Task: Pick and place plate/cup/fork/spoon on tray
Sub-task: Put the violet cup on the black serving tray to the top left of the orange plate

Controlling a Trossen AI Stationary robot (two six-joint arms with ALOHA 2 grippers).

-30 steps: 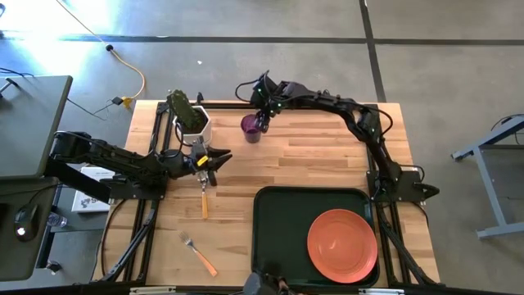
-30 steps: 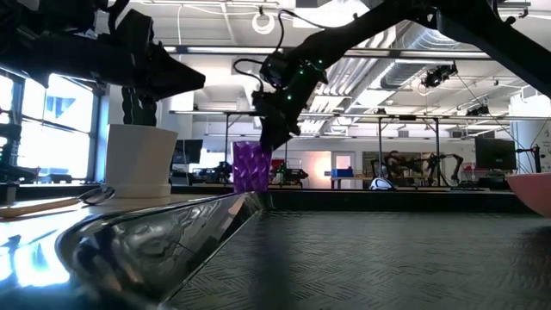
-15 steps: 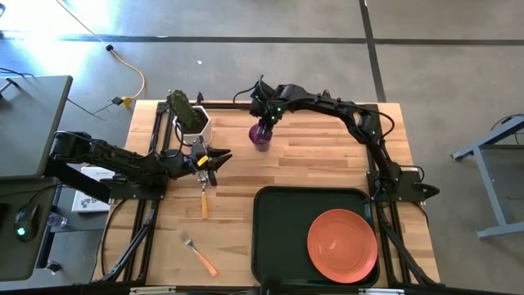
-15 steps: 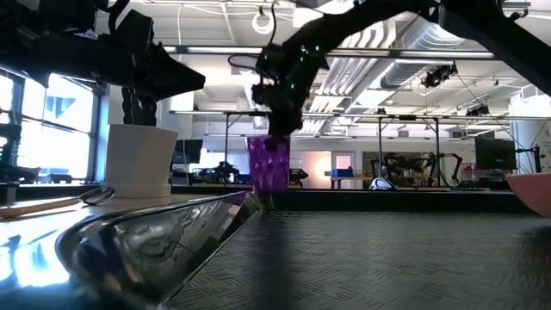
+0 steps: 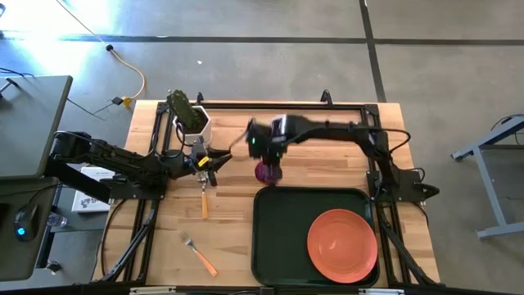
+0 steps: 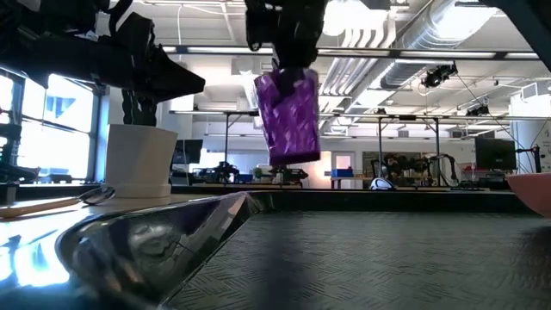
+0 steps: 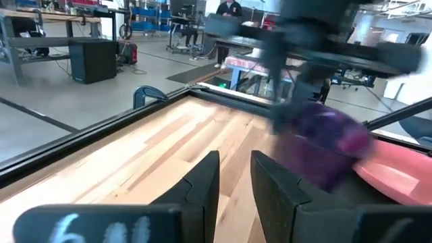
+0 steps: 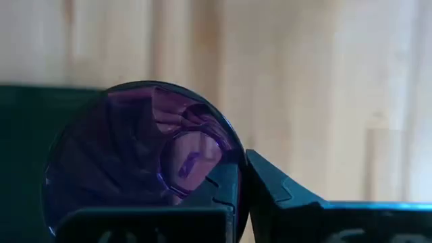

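Observation:
My right gripper (image 5: 267, 154) is shut on the purple cup (image 5: 268, 171), which hangs in the air by the far left corner of the dark green tray (image 5: 278, 238). In the low view the cup (image 6: 290, 116) is well above the table. The orange plate (image 5: 342, 243) lies flat in the tray's right half. My left gripper (image 5: 219, 158) hovers with a narrow gap, empty, over the bowl end of the spoon (image 5: 204, 199), which lies flat on the table. The fork (image 5: 199, 254) lies flat near the front edge. My right gripper holds the cup by its rim (image 8: 233, 145), one finger (image 8: 223, 185) inside the cup and one (image 8: 270, 189) outside the wall. The fingers come from above, pointing down. The cup hangs below them, mouth up and slightly tilted, lifted clear of the table (image 6: 290, 116).
A white pot with a green plant (image 5: 192, 123) stands at the far left, just beyond my left gripper. The tray's left half (image 5: 282, 246) is bare. Bare wood lies between the pot and the table's far right corner (image 5: 327, 156).
My right gripper has carried the cup from the far side of the table toward the near edge and slightly right, up to the tray's far left corner. The cup has risen higher above the table and now tilts slightly.

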